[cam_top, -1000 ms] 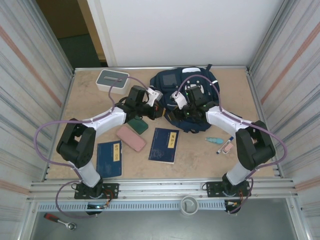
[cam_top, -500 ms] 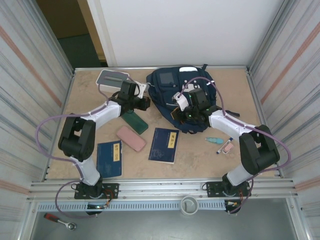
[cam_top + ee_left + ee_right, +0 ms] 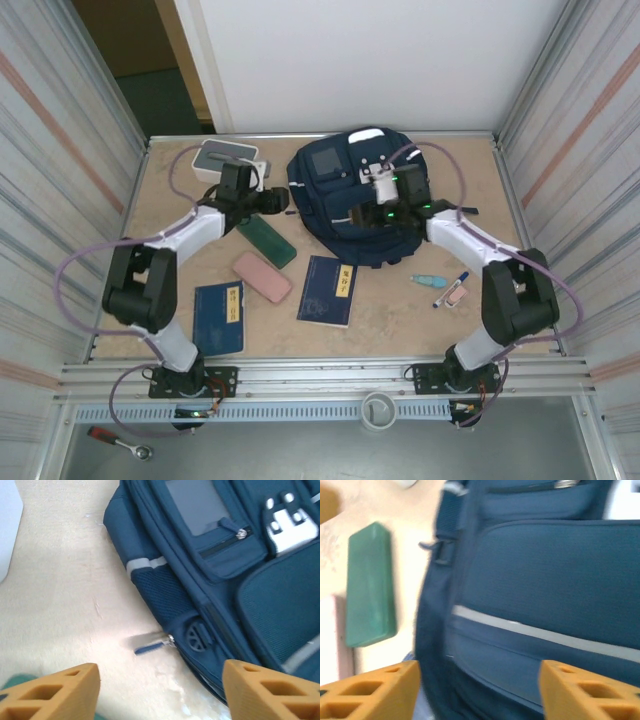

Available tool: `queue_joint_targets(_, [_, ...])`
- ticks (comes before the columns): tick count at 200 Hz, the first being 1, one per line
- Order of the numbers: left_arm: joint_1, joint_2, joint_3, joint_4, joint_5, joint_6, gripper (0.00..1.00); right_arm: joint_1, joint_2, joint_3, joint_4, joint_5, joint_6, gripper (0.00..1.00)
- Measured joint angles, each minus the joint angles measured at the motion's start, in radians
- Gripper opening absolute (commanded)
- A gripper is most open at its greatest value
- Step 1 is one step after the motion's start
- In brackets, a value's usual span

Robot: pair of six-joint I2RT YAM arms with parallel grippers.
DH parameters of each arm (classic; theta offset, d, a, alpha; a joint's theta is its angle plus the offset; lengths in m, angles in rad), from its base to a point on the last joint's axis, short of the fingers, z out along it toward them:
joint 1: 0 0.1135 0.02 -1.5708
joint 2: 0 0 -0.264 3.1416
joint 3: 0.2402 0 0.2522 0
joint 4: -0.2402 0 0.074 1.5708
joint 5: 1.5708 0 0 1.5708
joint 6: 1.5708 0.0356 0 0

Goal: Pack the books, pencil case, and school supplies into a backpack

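— Largest entry?
— Table (image 3: 400,330), tan. On it, the backpack (image 3: 345,195), navy, lying flat at upper centre of the overhead view. Its zips are shut as far as shows.

— Next?
— Books (image 3: 328,290), two, navy, at lower centre and lower left, the latter well apart from the backpack. Nothing looks packed yet.

— The arms?
— Left end effector (image 3: 160,667): at the backpack's left edge, fingers apart, empty. Right end effector (image 3: 480,665): over the backpack's middle, fingers likewise apart, empty.

— Smaller stock?
— Green case (image 3: 266,240), just below the left end effector in the overhead view. Teal tube (image 3: 427,280) and pen (image 3: 455,293), right of the backpack's lower end.

— Smallest?
— Zip pull (image 3: 150,647), lower centre of the left wrist view. It lies straight ahead of the left end effector, in line with the gap between its fingers. It juts leftward from the backpack's side onto the table, long axis near level across the frame.

— Which arm takes it?
— Left is the nearer, by my reading. The pull's length runs across the gap, so a wrist turn is probably needed before closing.
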Motion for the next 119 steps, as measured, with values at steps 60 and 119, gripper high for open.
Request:
queue_joint_targets(60, [-0.232, 0.069, 0.098, -0.055, -0.006, 0.193, 0.82, -0.261, 0.056, -0.006, -0.099, 0.134, 0.219, 0.67])
queue_joint_targets(119, [-0.332, 0.336, 0.402, -0.261, -0.085, 0.378, 0.87, -0.263, 0.173, -0.018, -0.082, 0.128, 0.286, 0.61])
